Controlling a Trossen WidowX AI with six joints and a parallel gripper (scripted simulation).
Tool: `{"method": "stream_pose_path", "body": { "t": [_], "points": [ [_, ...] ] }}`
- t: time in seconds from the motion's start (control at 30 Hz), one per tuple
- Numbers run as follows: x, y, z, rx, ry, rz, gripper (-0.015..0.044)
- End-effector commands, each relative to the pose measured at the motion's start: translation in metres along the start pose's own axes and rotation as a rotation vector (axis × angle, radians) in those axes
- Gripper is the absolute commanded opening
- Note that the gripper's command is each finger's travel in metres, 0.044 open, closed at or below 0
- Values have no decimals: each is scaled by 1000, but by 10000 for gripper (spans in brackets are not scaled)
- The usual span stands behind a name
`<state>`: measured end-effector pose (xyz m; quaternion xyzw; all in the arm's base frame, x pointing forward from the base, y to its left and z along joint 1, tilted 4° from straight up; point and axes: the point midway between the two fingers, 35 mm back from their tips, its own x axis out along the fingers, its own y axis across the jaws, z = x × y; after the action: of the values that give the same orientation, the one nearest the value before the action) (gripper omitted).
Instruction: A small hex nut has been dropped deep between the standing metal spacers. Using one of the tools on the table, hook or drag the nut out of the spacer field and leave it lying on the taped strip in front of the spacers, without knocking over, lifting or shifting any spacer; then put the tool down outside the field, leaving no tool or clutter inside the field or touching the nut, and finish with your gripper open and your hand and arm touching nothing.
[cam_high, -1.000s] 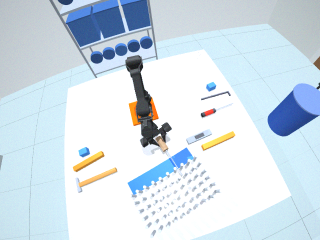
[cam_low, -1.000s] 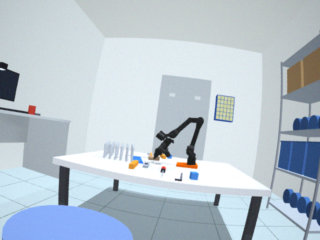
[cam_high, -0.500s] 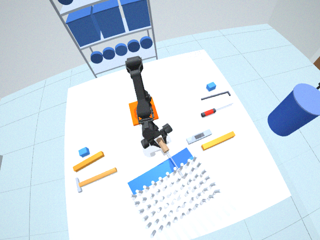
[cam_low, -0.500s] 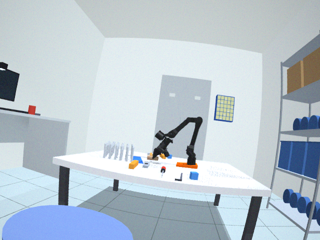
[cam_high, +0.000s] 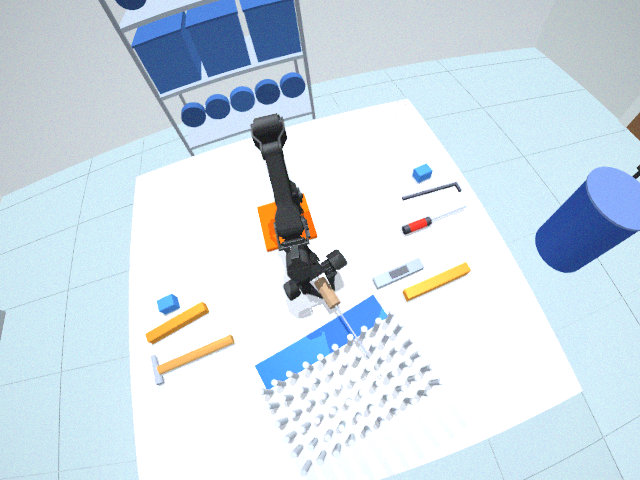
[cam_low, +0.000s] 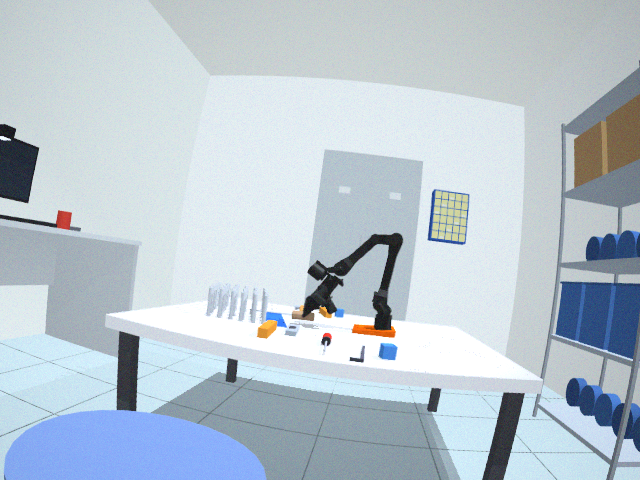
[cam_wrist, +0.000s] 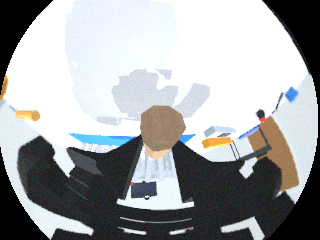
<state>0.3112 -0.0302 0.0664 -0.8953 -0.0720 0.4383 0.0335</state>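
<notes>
My gripper (cam_high: 316, 288) (cam_low: 311, 308) (cam_wrist: 158, 138) is shut on the brown wooden handle (cam_high: 328, 294) (cam_low: 298, 314) (cam_wrist: 162, 128) of a hook tool. It hangs low over the table just behind the blue taped strip (cam_high: 302, 348) (cam_low: 274, 318) (cam_wrist: 100, 139). The tool's thin metal rod (cam_high: 351, 330) runs from the handle across the strip, and its tip reaches in among the front rows of the standing grey spacers (cam_high: 356, 392) (cam_low: 237, 302). The spacers stand upright in a grid. I cannot see the hex nut in any view.
On the right lie a blue cube (cam_high: 422, 173), a dark hex key (cam_high: 431, 190), a red-handled screwdriver (cam_high: 417, 225), a grey plate (cam_high: 398, 272) and an orange bar (cam_high: 436, 281). On the left lie a blue cube (cam_high: 168, 303), an orange bar (cam_high: 176, 322) and a hammer.
</notes>
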Motion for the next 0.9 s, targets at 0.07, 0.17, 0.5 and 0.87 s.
{"method": "stream_pose_path", "body": {
  "t": [0.07, 0.17, 0.5, 0.87],
  "points": [
    [2, 1, -9, 0, 12, 5, 0],
    [3, 1, -10, 0, 12, 5, 0],
    [6, 1, -16, 0, 13, 5, 0],
    [10, 1, -22, 0, 14, 5, 0]
  ]
}}
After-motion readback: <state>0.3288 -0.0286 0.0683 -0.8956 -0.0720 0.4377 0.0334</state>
